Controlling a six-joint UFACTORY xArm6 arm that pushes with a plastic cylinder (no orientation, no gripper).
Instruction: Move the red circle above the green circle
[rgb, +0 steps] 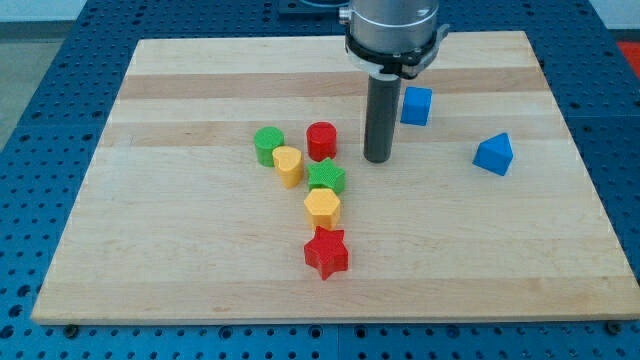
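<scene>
The red circle (321, 140) stands on the wooden board (180, 240), just right of the green circle (268, 145), with a small gap between them. My tip (377, 159) rests on the board a short way to the right of the red circle, not touching it. Nothing hides the two circles.
A yellow heart (289, 166) sits below the green circle. A green star (327, 178), a yellow hexagon (322, 207) and a red star (326, 252) run downward below the red circle. A blue cube (416, 105) and a blue triangle (494, 154) lie at the right.
</scene>
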